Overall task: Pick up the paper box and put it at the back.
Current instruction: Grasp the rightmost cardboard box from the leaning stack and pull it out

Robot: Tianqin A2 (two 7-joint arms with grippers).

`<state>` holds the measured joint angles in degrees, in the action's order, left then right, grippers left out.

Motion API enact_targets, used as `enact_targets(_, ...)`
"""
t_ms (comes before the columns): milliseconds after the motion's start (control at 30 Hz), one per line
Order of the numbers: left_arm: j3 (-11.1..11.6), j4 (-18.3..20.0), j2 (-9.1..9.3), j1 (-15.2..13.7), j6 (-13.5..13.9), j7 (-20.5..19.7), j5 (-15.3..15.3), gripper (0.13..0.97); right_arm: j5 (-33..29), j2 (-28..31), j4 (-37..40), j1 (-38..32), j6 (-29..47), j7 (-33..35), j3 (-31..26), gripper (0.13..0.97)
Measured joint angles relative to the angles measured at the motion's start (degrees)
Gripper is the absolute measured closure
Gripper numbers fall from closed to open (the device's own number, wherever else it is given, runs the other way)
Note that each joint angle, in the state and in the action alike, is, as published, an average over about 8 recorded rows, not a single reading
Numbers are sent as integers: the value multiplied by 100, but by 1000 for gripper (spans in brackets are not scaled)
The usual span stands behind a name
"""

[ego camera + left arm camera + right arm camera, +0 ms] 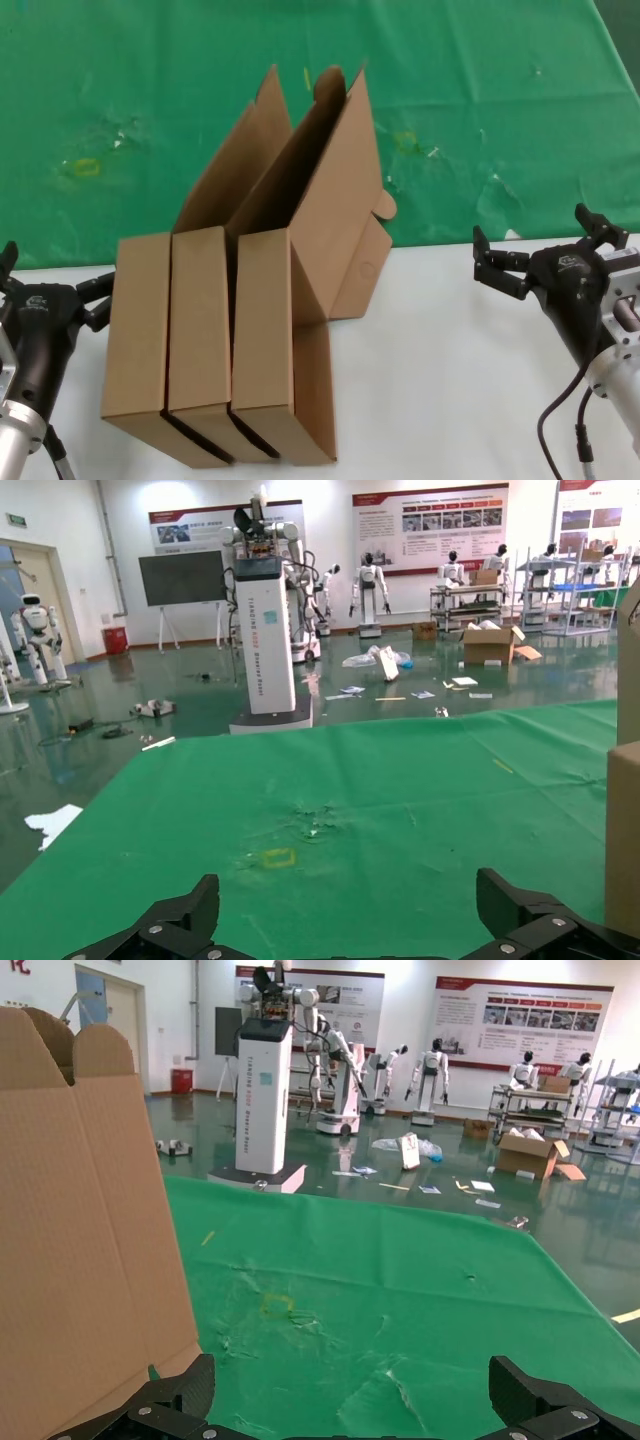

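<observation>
At the far left of the head view the left gripper [55, 285] sits low over the white tabletop [470, 380], its fingers spread apart and holding nothing, just beside the leftmost of three like brown cardboard boxes. Its wrist view shows the two dark fingertips [185, 910] wide apart, with a box edge at one side. The three boxes stand on edge, side by side and touching, on the white tabletop near its border with the green cloth [150, 90]. The rightmost, the paper box [270, 340], has its lid [335, 190] raised and leaning back over the cloth, a rounded side tab showing. The middle box's lid [235, 165] is also up. Well apart to the right, the right gripper [545, 250] hovers over the tabletop near the cloth's edge, fingers open and empty.
</observation>
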<state>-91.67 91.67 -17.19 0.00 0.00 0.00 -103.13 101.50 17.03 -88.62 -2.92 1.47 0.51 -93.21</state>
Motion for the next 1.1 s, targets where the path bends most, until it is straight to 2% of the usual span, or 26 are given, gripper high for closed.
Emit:
enact_targets(200,0,0,0,0,0,0,0,220,0,0,0,0,0,0,0,129)
enact_targets(500,0,0,0,0,0,0,0,369,5,-17,0,2,36,20,25,129)
enact_targets(600,0,0,0,0,0,0,0,369,74,-106,6,13,264,203,160,129)
enact_targets(667,0,0,0,0,0,0,0,424,204,-180,21,24,564,438,299,129)
enact_targets(767,0,0,0,0,0,0,0,506,651,-176,83,43,1261,1012,461,129)
enact_targets(867,0,0,0,0,0,0,0,587,1324,93,188,36,2056,1637,386,129)
enact_targets(900,0,0,0,0,0,0,0,587,1584,242,237,18,2328,1844,296,129)
enact_targets(1100,0,0,0,0,0,0,0,733,2862,1254,688,-337,3877,2789,-637,129)
